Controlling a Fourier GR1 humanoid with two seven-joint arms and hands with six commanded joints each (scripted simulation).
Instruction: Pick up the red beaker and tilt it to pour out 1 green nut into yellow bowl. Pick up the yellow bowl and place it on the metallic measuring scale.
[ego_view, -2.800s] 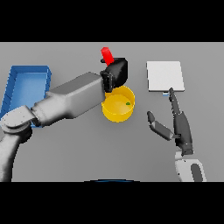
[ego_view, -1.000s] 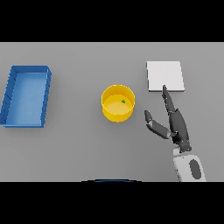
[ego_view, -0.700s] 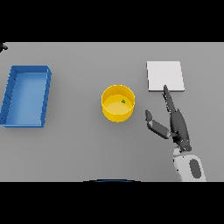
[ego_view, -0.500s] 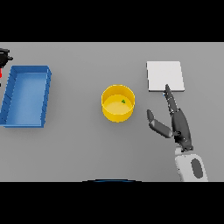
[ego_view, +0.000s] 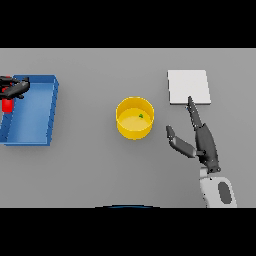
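Observation:
The yellow bowl (ego_view: 134, 118) stands at the table's middle with one green nut (ego_view: 141, 116) inside it. The metallic measuring scale (ego_view: 188, 87), a flat pale square, lies to the bowl's upper right. My right hand (ego_view: 202, 141) is open to the right of the bowl, its straight fingers pointing up toward the scale's lower edge and its thumb spread toward the bowl. At the far left edge my left hand (ego_view: 16, 88) is shut on the red beaker (ego_view: 7, 103), holding it over the left rim of the blue tray.
A blue tray (ego_view: 36, 110) lies at the left side of the table, its left part under the hand and beaker.
My left hand with the red beaker has left the bowl, gone out of view, and reappeared at the far left over the blue tray. The right hand has barely moved.

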